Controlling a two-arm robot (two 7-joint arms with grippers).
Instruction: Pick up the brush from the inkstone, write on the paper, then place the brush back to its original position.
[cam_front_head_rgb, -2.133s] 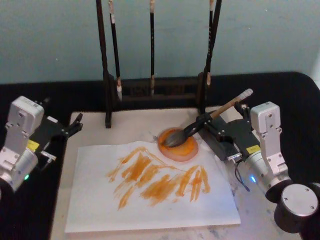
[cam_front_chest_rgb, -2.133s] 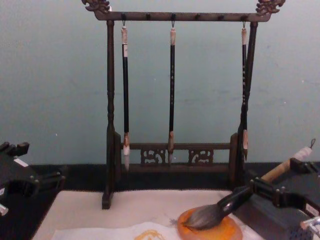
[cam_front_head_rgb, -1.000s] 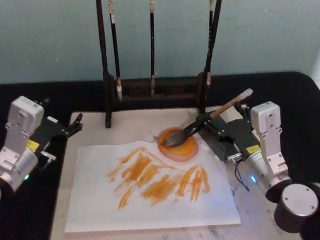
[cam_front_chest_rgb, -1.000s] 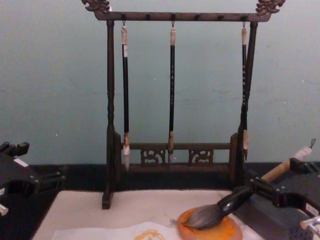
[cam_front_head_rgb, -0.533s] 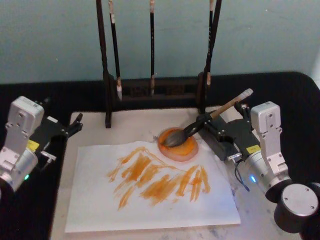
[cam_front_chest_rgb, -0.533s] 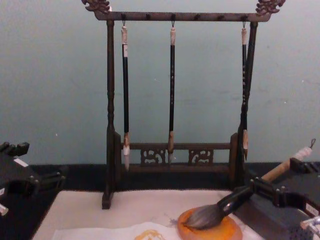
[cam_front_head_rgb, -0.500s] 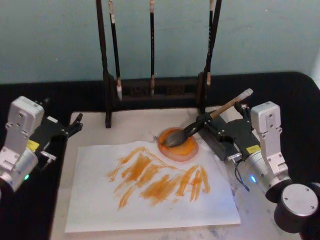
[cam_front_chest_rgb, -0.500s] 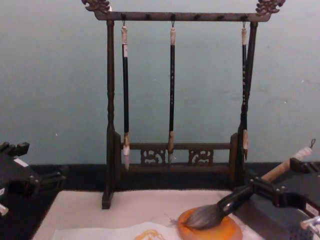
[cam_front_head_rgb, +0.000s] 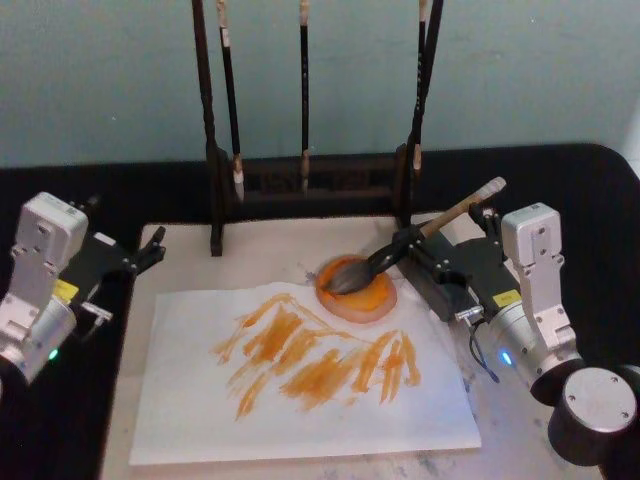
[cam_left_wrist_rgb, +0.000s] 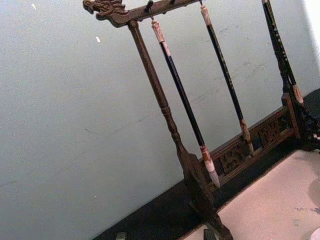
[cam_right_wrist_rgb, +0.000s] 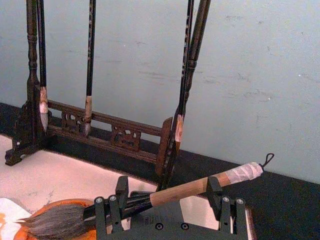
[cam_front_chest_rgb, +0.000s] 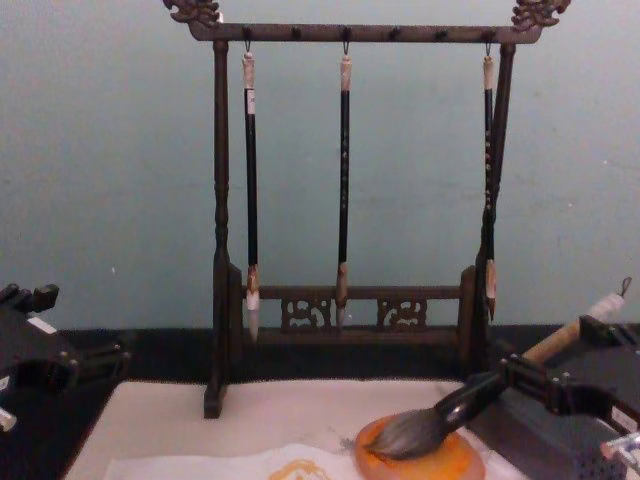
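Bristles of the brush (cam_front_head_rgb: 372, 265) lay on the orange inkstone (cam_front_head_rgb: 360, 295), just past the far edge of the paper (cam_front_head_rgb: 300, 380), which had orange strokes on it. The right gripper (cam_front_head_rgb: 445, 235) sat around the tan handle with its fingers spread wide, not squeezing it. The left gripper (cam_front_head_rgb: 150, 248) waited open at the mat's (cam_front_head_rgb: 270, 250) left side, near the brush rack (cam_front_chest_rgb: 345, 200).

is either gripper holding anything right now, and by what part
Nothing is clamped. The brush lies with bristles on the inkstone, handle across the open right gripper. The left gripper is parked, empty.
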